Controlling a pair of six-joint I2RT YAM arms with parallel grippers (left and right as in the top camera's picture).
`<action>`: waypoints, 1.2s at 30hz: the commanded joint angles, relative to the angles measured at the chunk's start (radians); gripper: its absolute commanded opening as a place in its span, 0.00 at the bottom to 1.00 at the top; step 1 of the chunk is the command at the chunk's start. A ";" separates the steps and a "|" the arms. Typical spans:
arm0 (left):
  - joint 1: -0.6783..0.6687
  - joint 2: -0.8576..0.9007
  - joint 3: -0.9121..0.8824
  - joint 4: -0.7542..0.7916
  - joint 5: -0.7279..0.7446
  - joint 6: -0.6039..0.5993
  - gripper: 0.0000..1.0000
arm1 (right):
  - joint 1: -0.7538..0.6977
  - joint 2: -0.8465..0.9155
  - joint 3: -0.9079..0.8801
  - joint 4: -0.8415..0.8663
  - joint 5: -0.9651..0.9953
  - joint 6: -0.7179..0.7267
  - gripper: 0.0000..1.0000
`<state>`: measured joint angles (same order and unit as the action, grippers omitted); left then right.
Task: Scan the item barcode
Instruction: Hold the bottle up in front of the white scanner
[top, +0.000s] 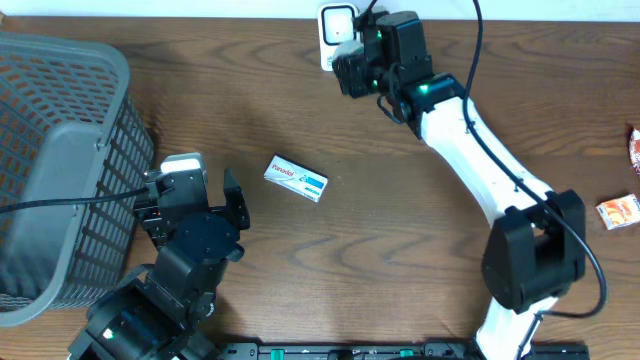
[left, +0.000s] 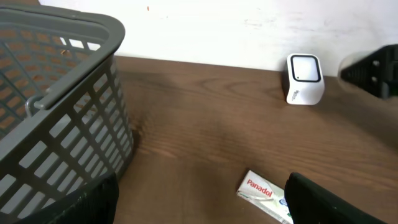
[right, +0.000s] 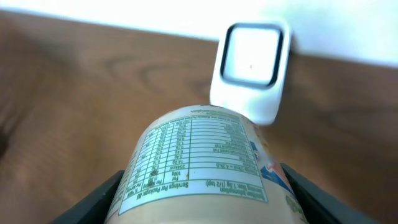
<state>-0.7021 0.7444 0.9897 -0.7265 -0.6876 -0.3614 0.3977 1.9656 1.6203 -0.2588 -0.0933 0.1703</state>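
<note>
White scanner (right: 252, 68), labelled container (right: 199, 165) gripped between right fingers (right: 102, 200)

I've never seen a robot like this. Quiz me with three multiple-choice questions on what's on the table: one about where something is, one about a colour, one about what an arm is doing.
1. Where does the medicine box lie?
A) inside the basket
B) on the bare table, between the two arms
C) on top of the scanner

2. What colour is the basket?
A) grey
B) red
C) yellow

3. What is the right gripper doing?
A) hanging empty
B) holding a tub in front of the white scanner
C) gripping the basket's rim

Answers:
1 B: the box lies flat on the wood, outside the basket.
2 A: its mesh walls are grey.
3 B: the right wrist view shows the fingers on either side of the tub, with the scanner just beyond it.
</note>
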 joint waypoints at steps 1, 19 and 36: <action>0.001 -0.001 0.005 0.001 -0.020 0.010 0.86 | -0.005 0.094 0.017 0.100 0.104 -0.016 0.41; 0.001 -0.001 0.005 0.001 -0.019 0.010 0.86 | -0.024 0.466 0.362 0.447 0.201 -0.090 0.43; 0.001 -0.001 0.005 0.001 -0.019 0.010 0.86 | -0.021 0.521 0.364 0.590 0.215 -0.133 0.41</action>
<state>-0.7021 0.7444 0.9897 -0.7261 -0.6876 -0.3618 0.3763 2.5130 1.9625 0.3252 0.1093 0.0479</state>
